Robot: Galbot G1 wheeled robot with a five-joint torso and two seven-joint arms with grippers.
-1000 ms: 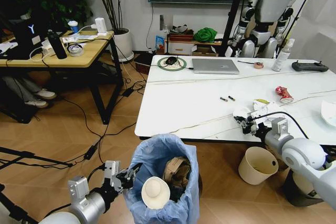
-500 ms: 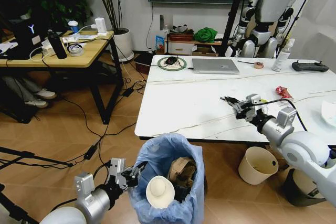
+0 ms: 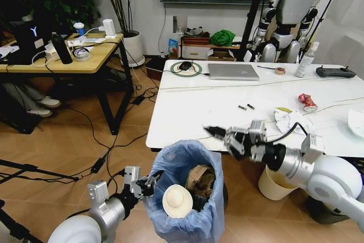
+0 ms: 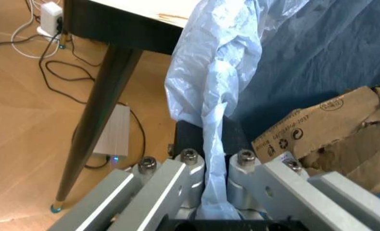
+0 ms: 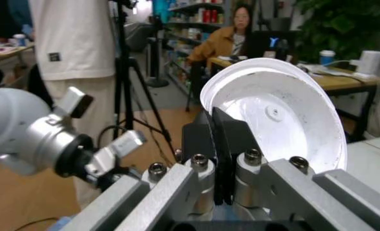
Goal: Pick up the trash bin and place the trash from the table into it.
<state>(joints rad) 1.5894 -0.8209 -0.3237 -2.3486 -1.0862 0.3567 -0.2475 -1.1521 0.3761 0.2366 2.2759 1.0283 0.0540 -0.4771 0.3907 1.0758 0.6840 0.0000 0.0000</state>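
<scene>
The trash bin, lined with a crinkled light-blue bag, stands just off the front edge of the table. My left gripper is shut on the bin's rim and bag. Inside lie brown cardboard and a round white piece. My right gripper reaches over the table's front edge, above the bin, shut on a white paper dish. Trash on the table: a red crushed wrapper, crumpled white paper and small scraps.
On the table's far side are a silver laptop, a spray bottle, a black controller and a green ring mat. A cream bucket stands under the table. A wood desk is at left, cables cross the floor.
My right arm has lifted the white dish off the table's right side and swung left to above the bin. The left gripper keeps its hold on the bin, shifted slightly right.
</scene>
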